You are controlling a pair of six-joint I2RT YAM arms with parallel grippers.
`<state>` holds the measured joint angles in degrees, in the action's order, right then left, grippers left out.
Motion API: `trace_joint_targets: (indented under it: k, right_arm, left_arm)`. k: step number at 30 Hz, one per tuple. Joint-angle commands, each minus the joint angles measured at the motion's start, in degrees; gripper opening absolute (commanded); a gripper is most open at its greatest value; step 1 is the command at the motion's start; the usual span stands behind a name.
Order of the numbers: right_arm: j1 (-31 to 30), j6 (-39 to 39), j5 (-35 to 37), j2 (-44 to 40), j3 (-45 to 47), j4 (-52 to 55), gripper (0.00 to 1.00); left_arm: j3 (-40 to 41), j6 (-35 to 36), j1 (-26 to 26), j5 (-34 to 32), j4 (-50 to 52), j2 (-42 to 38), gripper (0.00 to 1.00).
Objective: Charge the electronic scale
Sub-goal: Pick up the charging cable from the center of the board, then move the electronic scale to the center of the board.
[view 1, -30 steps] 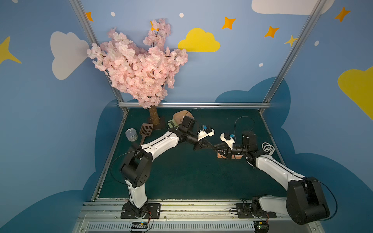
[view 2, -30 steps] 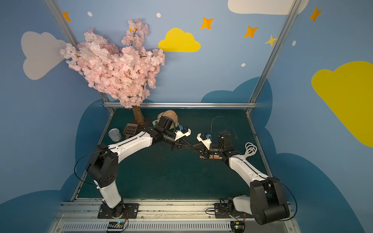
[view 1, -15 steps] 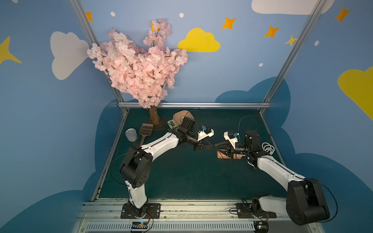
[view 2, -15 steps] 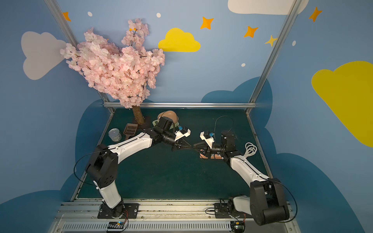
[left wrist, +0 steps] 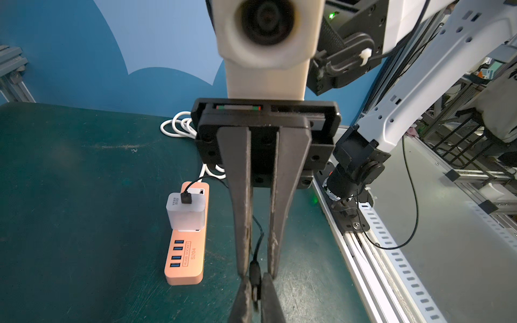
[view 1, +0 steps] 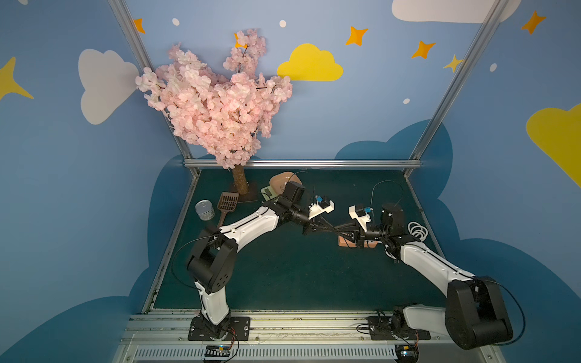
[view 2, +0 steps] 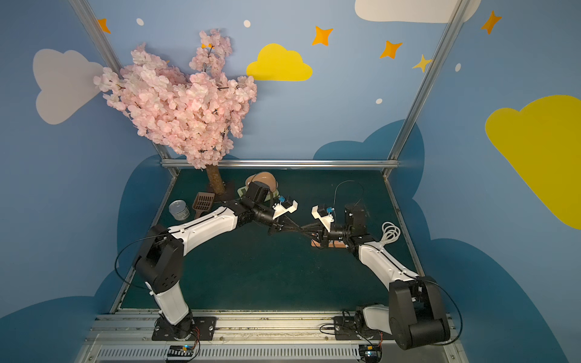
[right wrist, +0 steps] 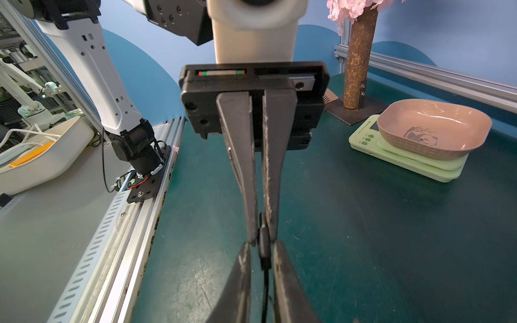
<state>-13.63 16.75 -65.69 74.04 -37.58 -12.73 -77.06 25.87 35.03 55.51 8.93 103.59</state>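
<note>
Left wrist view: the right claw (left wrist: 257,272) points at the camera, with one finger on each side of a small black plug (left wrist: 255,275).
Right side grip: the fingers are very close to the plug, but I cannot tell if they squeeze it or just sit next to it.
Left side grip: the left claw (right wrist: 261,238) is closed tight and pinches the same black plug.
Meeting spot: both claws are tip to tip, up in the air over the middle of the tabletop (right wrist: 363,237).
Cable: a thin black cable (left wrist: 258,232) hangs back from the plug.
Charger: a white charger (left wrist: 186,215) stands in the pink power strip (left wrist: 186,251), with a black cable end stuck in its top.
Power strip: it lies flat on the tabletop, near a coiled white cord (left wrist: 176,127).
Electronic scale: the electronic scale (right wrist: 366,139) lies flat at the back of the tabletop, just beside the foot of the tree (right wrist: 358,56) and well apart from both claws.
Dish: a pink dish (right wrist: 433,125) with a panda picture sits on the scale.
Top views: the left arm hides part of the scale.
Plug and scale: the plug is not in the scale yet.
</note>
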Motion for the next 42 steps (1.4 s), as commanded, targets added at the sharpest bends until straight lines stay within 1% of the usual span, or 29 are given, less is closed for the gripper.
trace_joint_targets:
  k: [1, 6, 10, 11, 12, 13, 14, 15, 17, 19, 21, 22, 24, 29, 31, 34, 37, 40, 42]
  right_arm:
    - [0.31, -0.23, -1.63, 1.05, -0.57, -0.04, 0.12]
    - [0.31, -0.82, -1.63, 1.50, -0.56, -0.58, 0.04]
    - [0.44, -2.01, -1.66, 1.45, -0.58, -2.07, 0.00]
    - [0.52, -2.29, -1.70, 1.47, -0.56, -2.45, 0.00]
    - [0.60, -2.47, -1.57, 1.49, -0.56, -2.63, 0.00]
    - [0.66, -2.51, -1.39, 1.54, -0.61, -2.65, 0.00]
    - [0.77, -2.60, -1.29, 1.54, -0.62, -2.65, 0.00]
    - [0.86, -2.71, -1.02, 1.55, -0.59, -2.65, 0.00]
    - [0.96, -2.74, -0.03, 1.79, -0.56, -2.13, 0.00]
    - [1.06, -2.38, 1.14, 2.23, -1.36, -0.88, 0.00]
    - [1.06, -2.27, 1.89, 3.27, -3.14, 0.91, 0.00]
    - [1.13, -2.38, 2.52, 3.98, -3.79, 1.88, 0.00]
    - [1.19, -2.45, 2.43, 5.67, -5.64, 4.25, 0.00]
    - [1.24, -4.30, 3.64, 8.91, -8.83, 7.31, 0.00]
    - [1.25, -4.70, 3.74, 9.86, -10.19, 8.73, 0.00]
    - [1.27, -5.01, 4.21, 10.87, -11.17, 10.05, 0.00]
    - [1.32, -5.08, 4.35, 11.24, -11.28, 10.17, 0.00]
    - [1.32, -4.94, 4.26, 11.22, -11.28, 10.18, 0.00]
    - [1.32, -4.66, 4.26, 11.32, -11.28, 10.40, 0.00]
  left_arm:
    - [0.24, -0.31, 0.27, 1.10, -0.76, -1.41, 0.08]
    - [0.15, -0.47, 0.35, 1.27, -1.11, -1.05, 0.08]
    - [0.15, -0.55, 0.39, 1.05, -1.27, -0.89, 0.08]
    - [0.15, -0.56, 0.39, 0.94, -1.31, -0.87, 0.09]
    - [0.15, -0.56, 0.36, 0.77, -1.25, -0.87, 0.12]
    - [0.20, -0.68, 0.36, 0.28, -1.33, -0.87, 0.18]
    - [0.31, -1.26, 0.32, -0.54, -1.72, -0.99, 0.27]
    - [0.54, -2.48, 0.16, -2.48, -2.71, -1.10, 0.38]
    - [1.38, -6.10, -0.71, -6.67, -5.71, -1.54, 0.54]
    - [3.23, -11.05, -2.52, -10.28, -10.65, -2.64, 0.60]
    - [6.33, -18.46, -5.58, -16.06, -17.68, -4.01, 0.64]
    - [7.69, -21.81, -6.76, -19.56, -20.68, -4.72, 0.66]
    - [10.02, -28.42, -9.59, -29.11, -25.55, -6.06, 0.73]
    - [10.15, -37.92, -15.74, -47.30, -24.86, -5.65, 0.73]
    - [9.38, -41.14, -18.10, -49.05, -24.00, -4.25, 0.72]
    - [6.39, -42.41, -20.77, -50.75, -20.97, -1.40, 0.72]
    - [0.72, -40.18, -22.11, -52.81, -15.19, 2.83, 0.71]
    - [-6.84, -37.48, -22.41, -55.46, -8.22, 8.55, 0.71]
    - [-10.84, -36.32, -22.63, -56.16, -5.58, 11.99, 0.71]
